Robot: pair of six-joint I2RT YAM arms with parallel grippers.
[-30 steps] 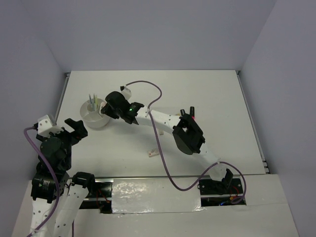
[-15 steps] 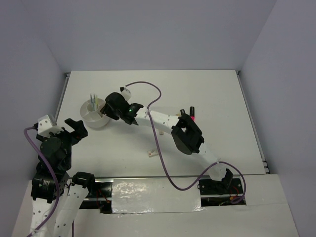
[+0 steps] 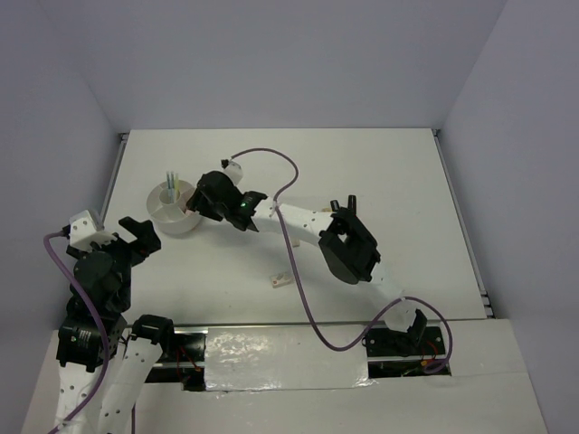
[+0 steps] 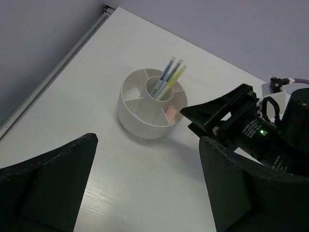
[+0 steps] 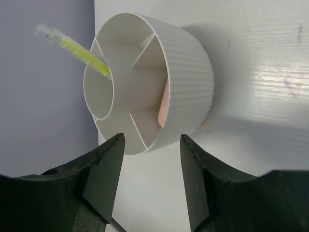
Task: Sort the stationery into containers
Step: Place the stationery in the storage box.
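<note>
The white round tub [image 3: 170,210] stands at the table's left. Its centre tube holds thin pens [image 3: 169,181], which lean up out of the tub [image 4: 152,104] as pens [image 4: 170,76] in the left wrist view. A pink eraser [image 5: 163,104] lies in one outer compartment of the tub [image 5: 188,72]. My right gripper [image 5: 152,140] is open and empty, just off the tub's right rim [image 3: 201,201]. My left gripper [image 4: 147,140] stands wide open and empty, short of the tub [image 3: 137,237]. A small tan eraser [image 3: 280,280] lies on the table near the front.
A purple cable [image 3: 271,167] loops over the table behind the right arm. The left wall and a table rail [image 4: 58,72] run to the left of the tub. The right arm's elbow [image 3: 348,249] hangs over the table's middle.
The right gripper's jaws have spread wider beside the tub, and its elbow has shifted slightly. The left arm has not moved.
</note>
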